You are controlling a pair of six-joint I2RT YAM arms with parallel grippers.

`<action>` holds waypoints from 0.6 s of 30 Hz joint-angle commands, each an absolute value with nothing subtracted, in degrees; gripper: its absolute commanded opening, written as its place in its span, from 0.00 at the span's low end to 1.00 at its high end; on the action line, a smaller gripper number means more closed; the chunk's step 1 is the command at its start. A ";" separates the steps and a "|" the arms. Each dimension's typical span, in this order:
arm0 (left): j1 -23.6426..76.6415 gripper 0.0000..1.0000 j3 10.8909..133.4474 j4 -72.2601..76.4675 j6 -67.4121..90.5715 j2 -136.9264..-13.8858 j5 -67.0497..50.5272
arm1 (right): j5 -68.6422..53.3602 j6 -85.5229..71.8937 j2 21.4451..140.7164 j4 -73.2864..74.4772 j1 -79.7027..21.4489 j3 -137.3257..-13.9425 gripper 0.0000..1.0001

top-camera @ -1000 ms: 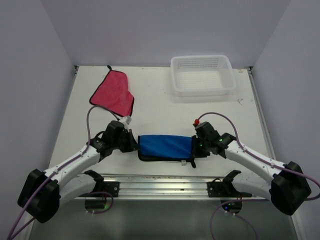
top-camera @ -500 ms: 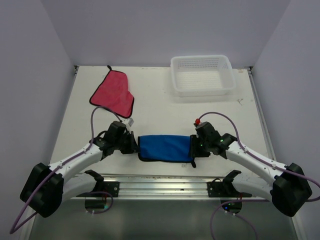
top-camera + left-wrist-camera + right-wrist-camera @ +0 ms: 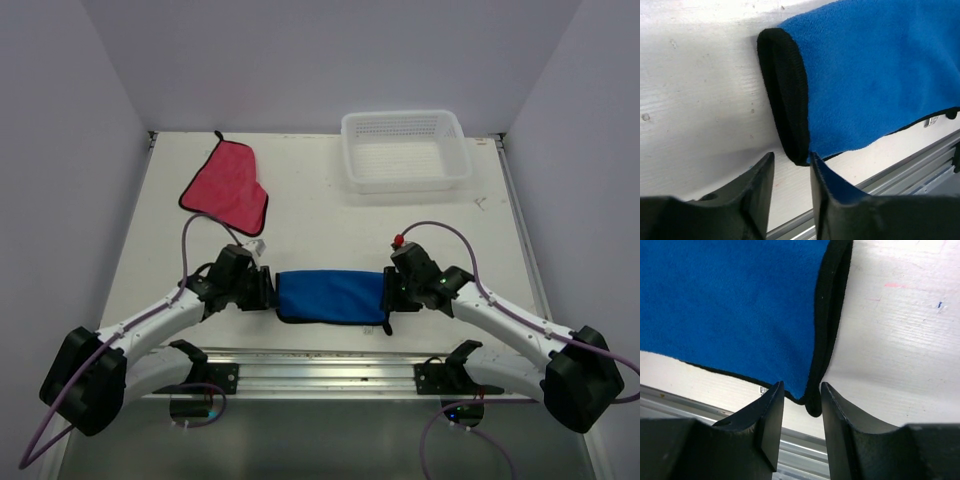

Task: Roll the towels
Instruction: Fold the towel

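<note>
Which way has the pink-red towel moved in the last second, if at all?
No. The pink-red towel lies in the same spot and shape at the far left, no nearer to or farther from the white basket.

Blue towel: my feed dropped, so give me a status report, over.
Left gripper and right gripper open, one at each end of the blue towel. Towel folded flat, not rolled. Pink-red towel flat, far left. Nothing blocking.
</note>
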State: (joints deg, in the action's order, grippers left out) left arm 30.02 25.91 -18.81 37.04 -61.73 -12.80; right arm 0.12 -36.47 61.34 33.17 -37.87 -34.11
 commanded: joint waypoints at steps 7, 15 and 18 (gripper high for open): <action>29.62 0.47 32.15 -24.52 37.44 -57.49 -5.03 | 8.35 -37.97 63.89 30.06 -37.88 -39.63 0.33; 29.79 0.33 34.28 -19.96 37.62 -54.14 -4.39 | 12.57 -36.39 70.92 26.37 -36.12 -43.67 0.28; 30.32 0.29 32.79 -15.04 37.79 -54.40 -6.41 | 12.57 -35.77 74.08 24.97 -35.60 -44.82 0.25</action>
State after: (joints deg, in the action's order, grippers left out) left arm 30.04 32.73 -20.93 37.39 -54.46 -5.43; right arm 10.00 -36.82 72.29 28.47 -36.18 -41.95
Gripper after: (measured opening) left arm 0.301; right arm 0.260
